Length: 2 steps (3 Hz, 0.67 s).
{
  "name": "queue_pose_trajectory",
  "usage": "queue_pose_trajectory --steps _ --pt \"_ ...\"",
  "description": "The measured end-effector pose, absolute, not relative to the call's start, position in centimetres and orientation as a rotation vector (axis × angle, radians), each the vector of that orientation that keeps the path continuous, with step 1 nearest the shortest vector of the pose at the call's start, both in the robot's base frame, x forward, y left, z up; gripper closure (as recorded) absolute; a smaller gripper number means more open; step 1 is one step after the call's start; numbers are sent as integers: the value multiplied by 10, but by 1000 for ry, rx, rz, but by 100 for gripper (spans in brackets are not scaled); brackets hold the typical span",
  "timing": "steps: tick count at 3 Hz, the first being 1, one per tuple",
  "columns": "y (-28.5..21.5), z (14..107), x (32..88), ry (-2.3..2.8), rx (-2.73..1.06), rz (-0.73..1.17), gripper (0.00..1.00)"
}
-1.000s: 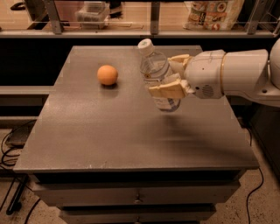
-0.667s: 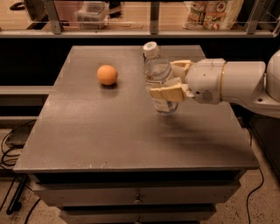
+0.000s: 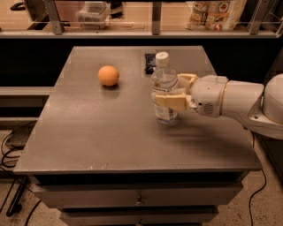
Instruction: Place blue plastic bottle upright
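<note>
The blue plastic bottle (image 3: 164, 84), clear with a white cap, stands upright on the grey table (image 3: 101, 132), right of the middle. My gripper (image 3: 171, 90) reaches in from the right and its cream fingers (image 3: 170, 100) are closed around the bottle's middle. The bottle's base rests on or just above the tabletop. The white arm (image 3: 239, 103) extends off to the right edge.
An orange ball (image 3: 108, 75) lies on the table to the left of the bottle. A small dark packet (image 3: 150, 63) lies behind the bottle near the far edge. A shelf with bags and a clear box (image 3: 93, 11) runs behind the table.
The bottle went from tilted to upright in my gripper and came down to the tabletop. The gripper moved down with it.
</note>
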<state>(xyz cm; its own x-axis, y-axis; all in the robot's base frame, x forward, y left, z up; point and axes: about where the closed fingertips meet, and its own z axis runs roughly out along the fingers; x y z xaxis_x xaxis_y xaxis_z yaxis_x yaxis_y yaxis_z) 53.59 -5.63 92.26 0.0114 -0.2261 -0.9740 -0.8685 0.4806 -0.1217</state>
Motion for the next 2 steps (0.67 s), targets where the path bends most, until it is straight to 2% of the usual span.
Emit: queue_pose_trajectory --steps 1,2 --pt "-61 919 536 1501 -943 673 82" --pt "-67 915 532 1502 -898 684 50"
